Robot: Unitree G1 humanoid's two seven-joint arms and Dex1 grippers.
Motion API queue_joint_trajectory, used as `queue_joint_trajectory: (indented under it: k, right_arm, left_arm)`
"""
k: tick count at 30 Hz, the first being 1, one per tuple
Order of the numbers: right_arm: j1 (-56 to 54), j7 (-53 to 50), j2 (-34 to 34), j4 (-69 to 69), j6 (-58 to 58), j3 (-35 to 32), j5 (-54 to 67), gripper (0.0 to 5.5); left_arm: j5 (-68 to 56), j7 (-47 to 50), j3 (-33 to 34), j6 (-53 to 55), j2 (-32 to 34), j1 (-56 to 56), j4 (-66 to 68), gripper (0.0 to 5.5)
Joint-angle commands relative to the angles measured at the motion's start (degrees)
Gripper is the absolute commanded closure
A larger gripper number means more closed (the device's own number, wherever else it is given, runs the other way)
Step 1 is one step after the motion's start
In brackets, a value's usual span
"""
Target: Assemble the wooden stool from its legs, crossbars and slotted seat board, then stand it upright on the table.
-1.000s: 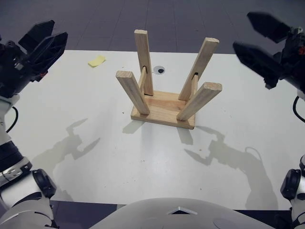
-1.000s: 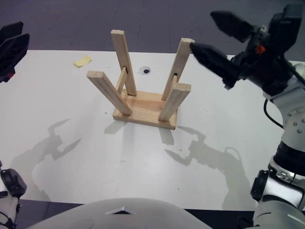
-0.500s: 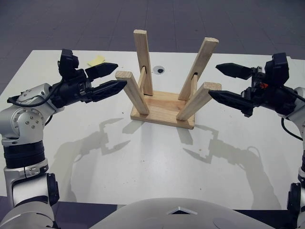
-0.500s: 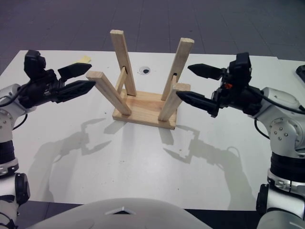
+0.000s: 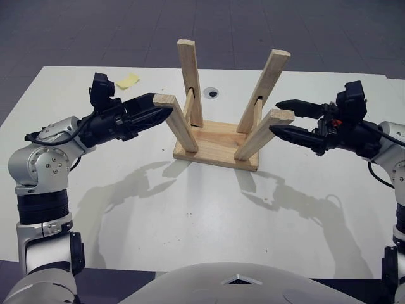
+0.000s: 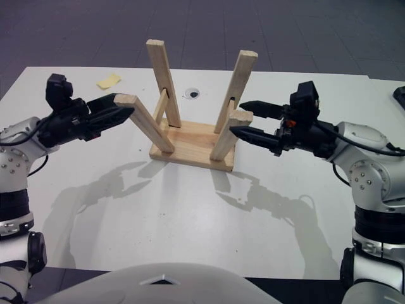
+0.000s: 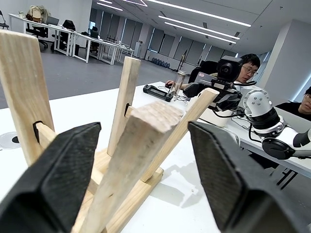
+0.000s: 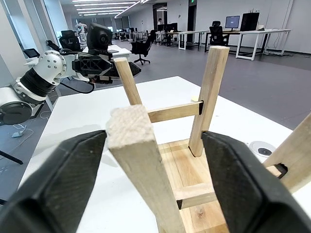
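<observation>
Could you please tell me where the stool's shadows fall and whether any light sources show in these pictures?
Left eye view: the upturned stool casts short, soft shadows on the table toward its near edge, so light likely comes from above and beyond. Left wrist view: ceiling light strips run overhead. Right wrist view: bright ceiling lights.

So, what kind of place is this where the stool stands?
Most likely an open-plan office or lab: rows of desks with monitors, long ceiling lights, and a white table bearing the upturned wooden stool.

One stool (image 5: 218, 138), four legs (image 5: 190, 82), one note (image 5: 128, 80)
</observation>
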Motion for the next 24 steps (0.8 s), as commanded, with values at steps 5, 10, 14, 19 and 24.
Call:
queue_joint_trajectory:
  k: [5, 10, 14, 19, 24]
  right_arm:
    - [-1.6, -2.1, -0.1, -0.7, 1.5, 0.7, -0.8, 3.34]
    - [-6.9, -5.7, -4.4, -4.4, 16.1, 1.5, 6.8, 3.88]
    - [-18.3, -9.2, -5.3, 0.7, 31.6, 4.3, 13.4, 3.96]
    - [-35.3, -12.7, -0.8, 15.3, 50.5, 9.1, 13.4, 3.98]
    - [-43.9, -15.9, 5.3, 25.7, 53.2, 16.0, 10.5, 3.98]
  left_arm:
    - [-1.5, 0.7, -0.4, 2.5, 0.1, 0.5, -1.6, 3.46]
    - [-8.6, 0.9, 1.9, 10.2, 2.4, -0.6, -5.2, 3.67]
    - [-13.9, 2.7, 2.5, 18.1, 4.0, -4.9, -3.1, 3.69]
    - [-17.6, 2.7, 0.3, 27.9, 5.5, -9.7, 0.4, 3.86]
    - [-16.1, 5.0, -2.4, 32.4, 2.2, -15.0, 9.0, 4.14]
